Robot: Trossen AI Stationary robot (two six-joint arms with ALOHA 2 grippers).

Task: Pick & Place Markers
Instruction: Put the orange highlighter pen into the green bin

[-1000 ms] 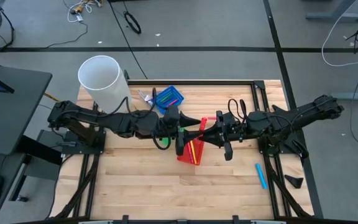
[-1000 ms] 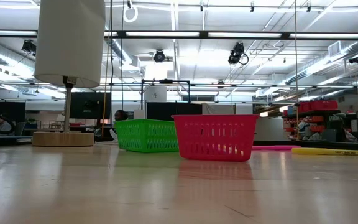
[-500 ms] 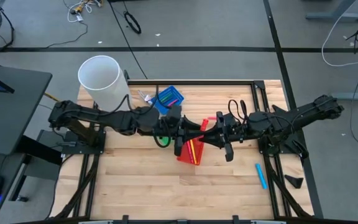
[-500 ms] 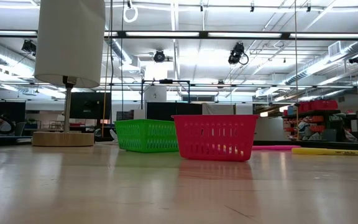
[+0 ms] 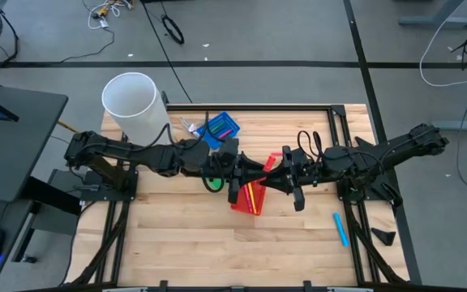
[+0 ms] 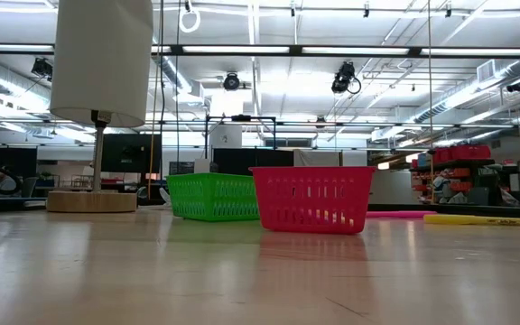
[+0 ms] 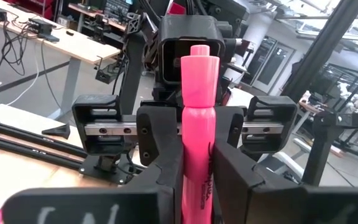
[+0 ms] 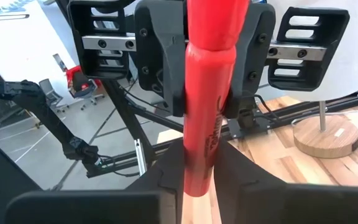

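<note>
A pink marker [image 7: 197,118] is held in the air between both grippers, over the red basket [image 5: 246,199]. My left gripper [image 5: 261,165] comes from the table's left and my right gripper [image 5: 276,169] from its right. They meet tip to tip, both shut on this marker [image 8: 207,124]. The red basket [image 6: 312,199] stands on the table with yellow and red markers inside. A blue marker [image 5: 341,229] lies on the table at the near right. A blue basket [image 5: 220,127] at the far side holds more markers. My left gripper pinches the marker's barrel [image 7: 196,171] between its two fingers, level, from the table's left, fingers across it. The marker stands roughly upright, clear of the table, with its cap end [image 7: 202,65] above the fingers. My right gripper pinches the same barrel [image 8: 201,165] between its two fingers, level, from the table's right, fingers across it. Its fingers [image 7: 157,134] face the left gripper's fingers [image 8: 163,59] closely along the barrel.
A green basket [image 6: 213,196] stands left of the red one, under my left arm. A white lamp [image 5: 134,105] stands at the far left corner. In the low view a yellow marker [image 6: 481,219] and a pink one [image 6: 400,215] lie on the table at the right.
My left gripper has shut its fingers on the marker that my right gripper holds, and its wrist has turned a little. Both arms have stayed where they were, and the marker has kept its place above the red basket.
</note>
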